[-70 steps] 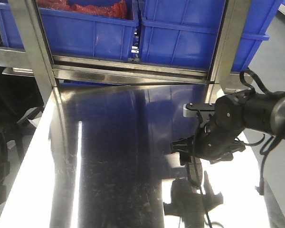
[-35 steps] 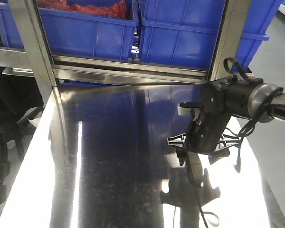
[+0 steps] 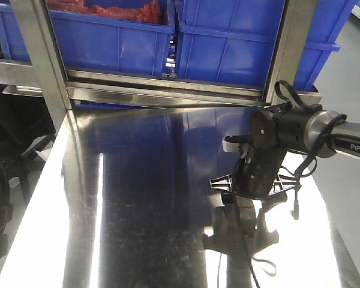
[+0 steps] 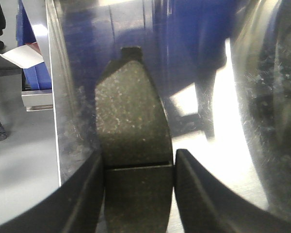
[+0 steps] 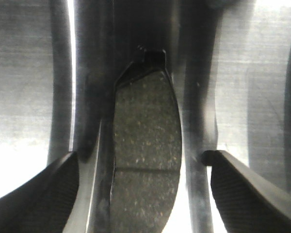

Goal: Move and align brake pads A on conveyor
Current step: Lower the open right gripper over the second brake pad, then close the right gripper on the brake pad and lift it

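the front view shows the most room. two blue bins point(image 3: 138, 42) sit at the back on a rack. in front of them lies the shiny steel tabletop point(image 3: 144, 198). on the right side of the picture a black arm point(image 3: 282, 135) bends down to the tabletop. from here i cannot tell if its fingers are shut, and i cannot make out a pad under it.

the left wrist view is very close. the left gripper point(image 4: 138, 162) has its two black fingers point(image 4: 87, 194) pressed on both long sides of a brake pad point(image 4: 131, 121), right at the groove, so it grips the pad. the pad's small tab points away from the camera. the pad is over the tabletop, near the table's edge, with grey floor point(image 4: 19, 160) past it on the left. i cannot tell if the pad is lifted.

the right wrist view shows the right gripper point(image 5: 140, 159) spread wide. a second brake pad point(image 5: 145, 121) lies on the tabletop between its fingers, and neither finger touches it. its tab also points away.

in the front view, a second ago the fat part of the arm was further right. now it has swung to the left and stands over its own gripper.
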Robot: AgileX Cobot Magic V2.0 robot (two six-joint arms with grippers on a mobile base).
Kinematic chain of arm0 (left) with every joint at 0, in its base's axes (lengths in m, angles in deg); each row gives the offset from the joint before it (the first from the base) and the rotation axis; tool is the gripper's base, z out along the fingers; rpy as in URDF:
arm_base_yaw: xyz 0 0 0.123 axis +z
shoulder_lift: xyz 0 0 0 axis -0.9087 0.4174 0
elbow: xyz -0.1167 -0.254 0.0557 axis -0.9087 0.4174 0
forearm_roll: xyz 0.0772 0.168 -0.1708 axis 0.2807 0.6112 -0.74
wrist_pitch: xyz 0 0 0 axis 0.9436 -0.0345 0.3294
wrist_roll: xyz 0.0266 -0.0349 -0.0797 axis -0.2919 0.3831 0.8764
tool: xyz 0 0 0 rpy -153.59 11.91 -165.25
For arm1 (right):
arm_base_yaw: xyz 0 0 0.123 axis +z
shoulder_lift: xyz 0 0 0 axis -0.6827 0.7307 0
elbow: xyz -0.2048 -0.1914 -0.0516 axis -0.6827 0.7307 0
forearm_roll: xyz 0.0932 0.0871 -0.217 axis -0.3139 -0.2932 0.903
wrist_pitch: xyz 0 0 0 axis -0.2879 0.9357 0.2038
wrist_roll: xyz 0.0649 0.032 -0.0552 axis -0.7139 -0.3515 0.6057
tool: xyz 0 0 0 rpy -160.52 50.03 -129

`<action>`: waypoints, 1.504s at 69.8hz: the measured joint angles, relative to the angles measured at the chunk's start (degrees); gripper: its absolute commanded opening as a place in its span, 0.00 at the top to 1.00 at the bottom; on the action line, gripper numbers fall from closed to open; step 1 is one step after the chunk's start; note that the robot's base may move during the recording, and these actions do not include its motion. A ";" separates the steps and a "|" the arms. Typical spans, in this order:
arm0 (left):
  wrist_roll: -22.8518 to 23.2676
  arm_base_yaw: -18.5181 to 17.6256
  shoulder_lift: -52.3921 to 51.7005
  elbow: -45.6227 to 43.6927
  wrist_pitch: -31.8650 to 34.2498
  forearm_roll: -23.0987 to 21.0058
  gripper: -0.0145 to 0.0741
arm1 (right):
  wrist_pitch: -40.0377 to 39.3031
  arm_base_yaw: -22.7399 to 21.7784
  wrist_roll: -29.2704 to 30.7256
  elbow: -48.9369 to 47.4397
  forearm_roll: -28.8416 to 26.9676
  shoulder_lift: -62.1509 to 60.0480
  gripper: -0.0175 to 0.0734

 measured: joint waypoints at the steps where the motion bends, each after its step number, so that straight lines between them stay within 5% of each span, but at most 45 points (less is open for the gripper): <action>1: 0.00 0.00 0.00 0.00 0.00 0.00 0.85 | -0.08 0.00 0.00 0.01 0.00 0.15 0.25; 23: 0.00 0.00 0.00 0.00 0.00 0.05 0.85 | 0.87 0.00 -0.16 -0.71 0.98 1.43 0.37; 47: 0.00 0.00 0.00 0.00 0.00 0.05 0.85 | 1.06 0.00 1.92 -0.72 0.65 1.47 0.83; 75: 0.00 0.00 0.00 0.00 0.00 0.05 0.85 | 0.96 0.00 5.21 -0.35 0.65 -0.61 0.81; 89: 0.00 0.00 0.00 0.00 0.00 0.05 0.85 | 1.15 0.00 5.27 -0.29 4.84 -6.60 0.81; 105: 0.00 0.00 0.00 0.00 0.00 0.05 0.85 | -1.12 -3.97 5.41 4.41 4.79 -15.66 0.81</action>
